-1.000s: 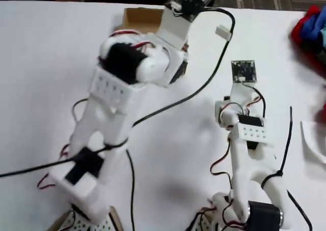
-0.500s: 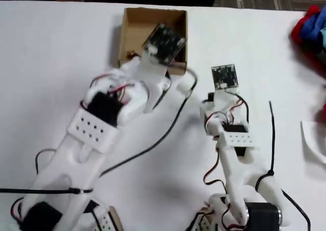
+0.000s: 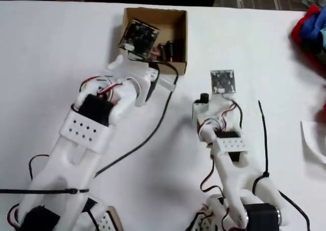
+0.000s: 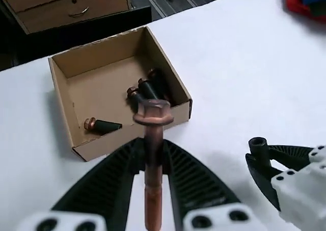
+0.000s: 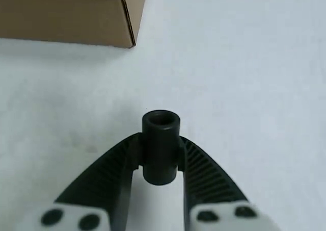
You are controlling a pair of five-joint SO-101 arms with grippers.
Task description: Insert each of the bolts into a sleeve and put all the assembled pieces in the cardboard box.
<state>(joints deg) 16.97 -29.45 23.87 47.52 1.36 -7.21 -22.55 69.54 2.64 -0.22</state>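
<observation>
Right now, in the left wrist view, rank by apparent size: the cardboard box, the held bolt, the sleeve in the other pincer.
1. Cardboard box, largest.
2. Bolt next, but nearness to the camera inflates it.
3. Sleeve smallest, farther off and partly hidden in the right pincer.

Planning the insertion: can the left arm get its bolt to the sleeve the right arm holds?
Probably yes: the sleeve juts clear of the right gripper, near the bolt in the left gripper, only bare table between.

Bright, even light leaves only soft, faint shadows on the white table (image 3: pixel 46 62).
</observation>
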